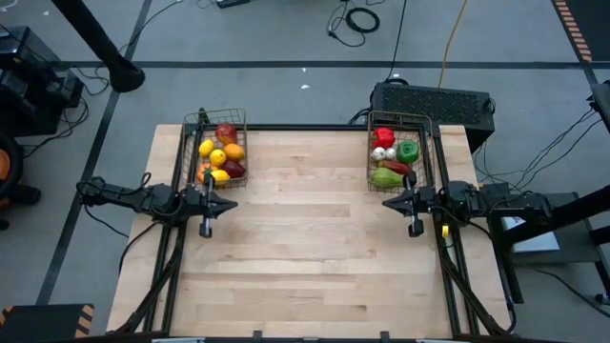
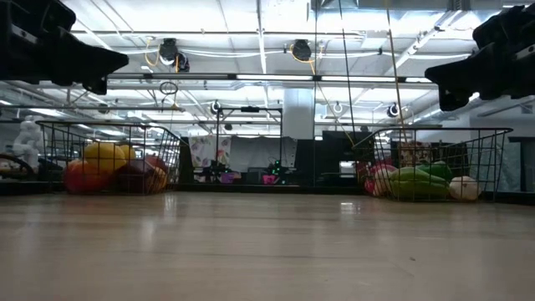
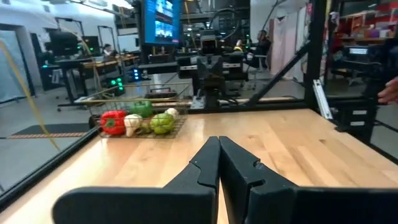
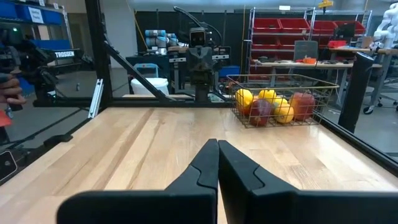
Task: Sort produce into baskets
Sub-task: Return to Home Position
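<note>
Produce [image 1: 221, 157] is sorted: fruit piled in left basket [image 1: 187, 143], upper left of tabletop [image 1: 305, 257]; vegetables in right basket [image 1: 428, 152], upper right. Left tool [image 1: 232, 204] and right tool [image 1: 386, 203] are pinched closed, empty, just below the baskets. Risk is judged low: a basket could be clipped by a swinging arm.

An orange [image 1: 202, 175] half buried beneath the lemons [image 1: 218, 157] in the left basket [image 1: 215, 113], my left arm [image 2: 50, 42] and right arm [image 2: 493, 58] cropped by the low view's top edge.

Wood table [image 1: 305, 257] bears left basket [image 1: 193, 129], right basket [image 1: 424, 138]
</note>
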Robot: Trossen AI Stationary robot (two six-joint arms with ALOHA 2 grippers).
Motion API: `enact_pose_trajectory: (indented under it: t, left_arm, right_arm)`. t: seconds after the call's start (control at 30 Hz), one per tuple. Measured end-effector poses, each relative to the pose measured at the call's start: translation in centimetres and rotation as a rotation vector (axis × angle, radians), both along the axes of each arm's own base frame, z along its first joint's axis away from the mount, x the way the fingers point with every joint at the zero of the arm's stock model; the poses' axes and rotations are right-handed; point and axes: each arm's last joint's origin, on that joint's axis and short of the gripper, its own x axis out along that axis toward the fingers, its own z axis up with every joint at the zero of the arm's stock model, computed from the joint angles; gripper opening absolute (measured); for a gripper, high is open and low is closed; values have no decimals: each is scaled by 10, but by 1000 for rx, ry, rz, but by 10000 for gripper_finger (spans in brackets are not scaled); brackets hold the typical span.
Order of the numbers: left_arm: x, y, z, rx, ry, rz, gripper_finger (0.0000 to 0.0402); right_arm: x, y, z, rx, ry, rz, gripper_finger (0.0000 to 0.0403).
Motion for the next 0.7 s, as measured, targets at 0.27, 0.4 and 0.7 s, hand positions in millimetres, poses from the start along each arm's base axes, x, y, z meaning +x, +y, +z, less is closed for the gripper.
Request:
enact_pose_trajectory:
  t: [0.27,0.4,0.7]
  left_arm:
    - [0,5,0,7,-4,97,4]
    - [1,7,0,-17,3,76,3]
    - [1,6,-1,16,9,53,1]
  right_arm:
    - [0,0,0,0,-1,0,0]
    - [0,0,0,0,-2,0,0]
    - [0,0,0,0,-2,0,0]
